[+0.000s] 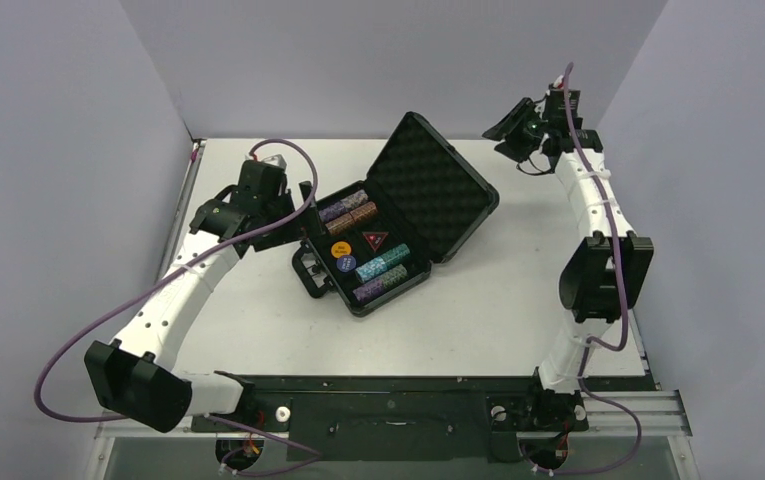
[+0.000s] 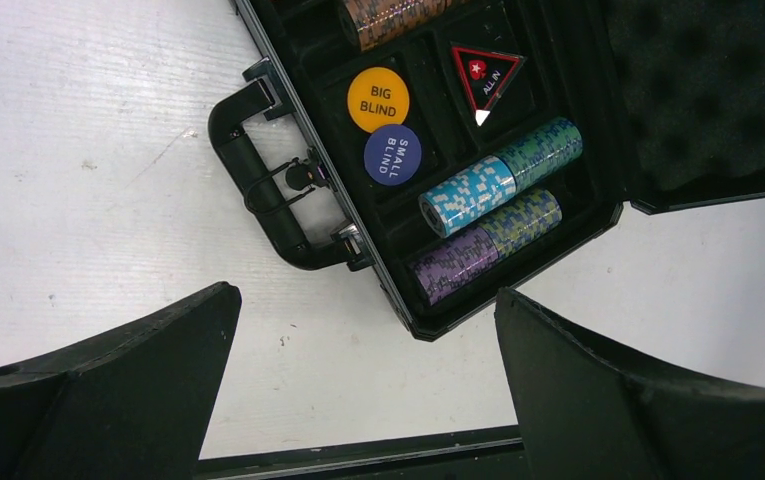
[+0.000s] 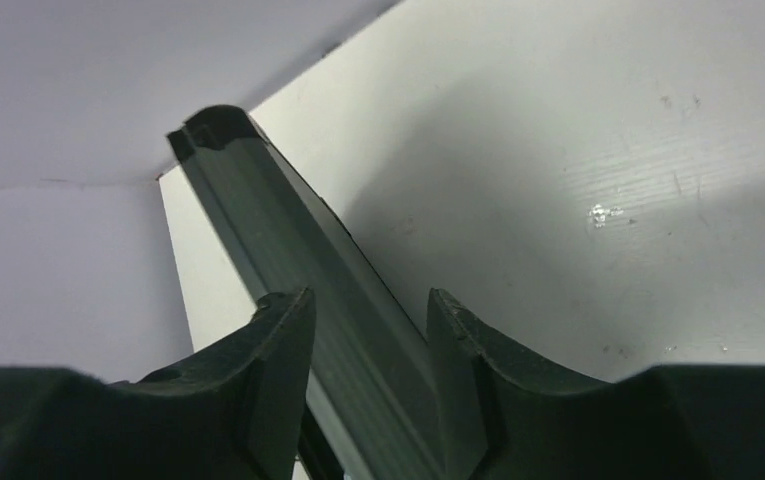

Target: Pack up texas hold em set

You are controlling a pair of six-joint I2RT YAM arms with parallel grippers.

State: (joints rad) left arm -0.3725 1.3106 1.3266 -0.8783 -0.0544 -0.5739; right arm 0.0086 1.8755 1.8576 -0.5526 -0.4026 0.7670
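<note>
The black foam-lined handled briefcase [image 1: 428,190] lies open in the middle of the white counter [image 1: 518,300], its lid propped up on the side away from its handle [image 2: 258,175]. In its tray, at the near end, a teal chip stack [image 2: 498,175] and a purple chip stack [image 2: 483,245] lie side by side. Just behind the handle a yellow "BIG BLIND" disc [image 2: 378,99] and a blue "SMALL BLIND" disc [image 2: 392,155] sit just beside each other. The black-red triangle [image 2: 485,75] lies in the next slot towards the lid, and a brown chip stack [image 2: 388,15] lies at the tray's far end.

The left hand [image 2: 366,300] hangs just off the briefcase's handle side, fingers spread wide and gripping nothing. The right hand [image 3: 368,310] is raised beyond the lid's far right, with bare counter showing between them from above. Its fingers stand a narrow way apart and hold nothing. Through their gap shows a dark straight rim [image 3: 288,240] with a rounded corner.
</note>
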